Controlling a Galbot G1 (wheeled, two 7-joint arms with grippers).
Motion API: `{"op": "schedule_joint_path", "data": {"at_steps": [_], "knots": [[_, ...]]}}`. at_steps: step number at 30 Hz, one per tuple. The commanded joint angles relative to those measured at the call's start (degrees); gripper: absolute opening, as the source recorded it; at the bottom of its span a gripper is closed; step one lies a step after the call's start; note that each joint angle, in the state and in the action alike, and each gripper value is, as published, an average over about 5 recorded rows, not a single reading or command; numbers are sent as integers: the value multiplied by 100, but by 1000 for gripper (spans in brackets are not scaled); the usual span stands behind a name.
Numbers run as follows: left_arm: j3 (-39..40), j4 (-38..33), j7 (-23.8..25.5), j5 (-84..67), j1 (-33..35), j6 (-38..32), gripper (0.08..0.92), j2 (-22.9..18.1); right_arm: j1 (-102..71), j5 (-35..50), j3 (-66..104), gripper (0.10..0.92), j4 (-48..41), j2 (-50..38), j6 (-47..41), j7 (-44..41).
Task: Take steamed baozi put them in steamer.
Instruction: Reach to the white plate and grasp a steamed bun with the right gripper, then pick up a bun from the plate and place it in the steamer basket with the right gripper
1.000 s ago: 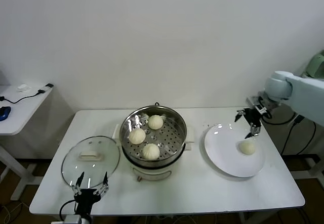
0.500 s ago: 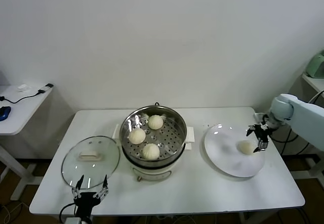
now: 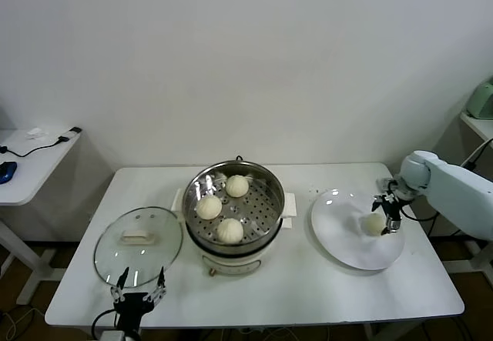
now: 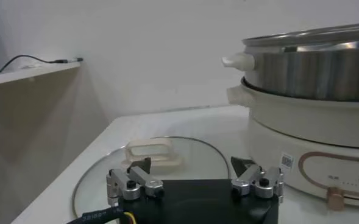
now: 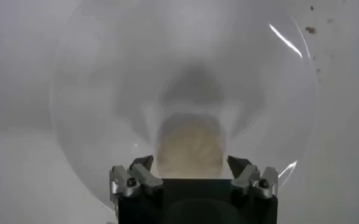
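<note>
I am lowering my right tool (image 3: 387, 216) around the last small cream-white dough bun (image 3: 373, 223) on the flat white plate (image 3: 347, 255); its fingers are apart, straddling it. I should centre it and squeeze gently. My left tool (image 3: 137, 289) is waiting spread beside the glass lid (image 3: 137, 246).

Right gripper (image 5: 191, 173) straddling baozi (image 5: 188, 146) (blurred), white plate (image 5: 94, 91)

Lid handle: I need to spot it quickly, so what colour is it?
Cream-white handle, clearest in the left wrist view.
</note>
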Motion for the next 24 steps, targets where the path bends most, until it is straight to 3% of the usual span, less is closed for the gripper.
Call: {"op": "schedule_joint_path", "data": {"at_steps": [1, 6, 10, 16, 20, 24], "knots": [[1, -4, 3, -8, -4, 11, 823, 18, -157, -171, 128, 733, -253, 162, -12, -6], [7, -19, 4, -14, -13, 22, 823, 22, -63, -58, 121, 639, -49, 97, -60, 35], [6, -47, 3, -17, -2, 27, 823, 27, 535, 410, -461, 574, 593, -180, -256, 50], [24, -95, 10, -16, -3, 40, 823, 31, 3001, 2121, -2729, 560, 2173, -508, -632, 145], [63, -127, 27, -18, -28, 60, 823, 65, 4952, 3487, -4258, 562, 3158, -154, -875, 218], [96, -152, 24, -11, -72, 105, 823, 92, 6193, 4738, -4727, 562, 3943, 401, -1173, 320]]}}
